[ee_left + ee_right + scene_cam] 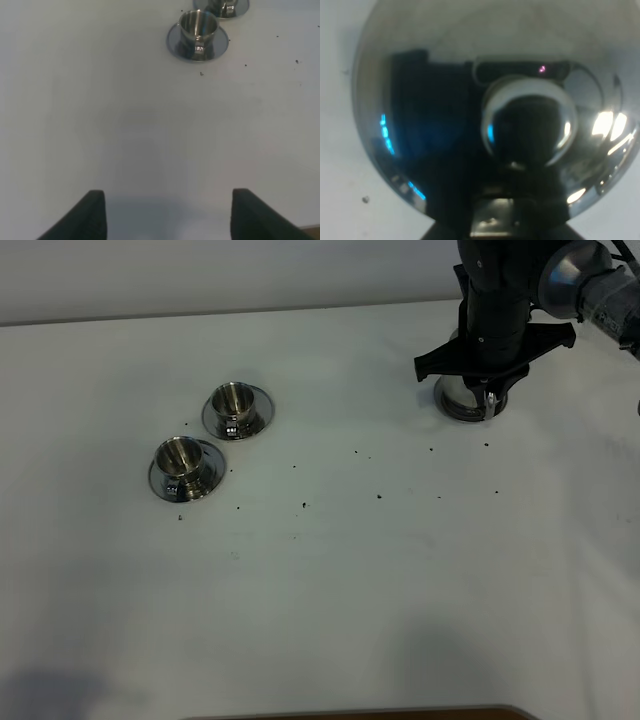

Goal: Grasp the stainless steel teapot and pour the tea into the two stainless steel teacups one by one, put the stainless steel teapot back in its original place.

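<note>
The stainless steel teapot (462,398) stands at the back right of the table, mostly hidden under my right arm. Up close, its shiny lid and round knob (527,125) fill the right wrist view. My right gripper (488,392) is down on the pot, and its jaws appear shut on the handle at the pot's edge (492,222). The original place is hidden under the pot. The two stainless steel teacups (232,403) (181,459) stand on saucers at the left. My left gripper (167,215) hangs open over bare table, well short of the nearer cup (198,29).
Small dark specks (379,496) lie scattered over the white tabletop (350,580) between the cups and the pot. The table's back edge meets a pale wall (250,275). A brown strip (400,714) shows at the front edge.
</note>
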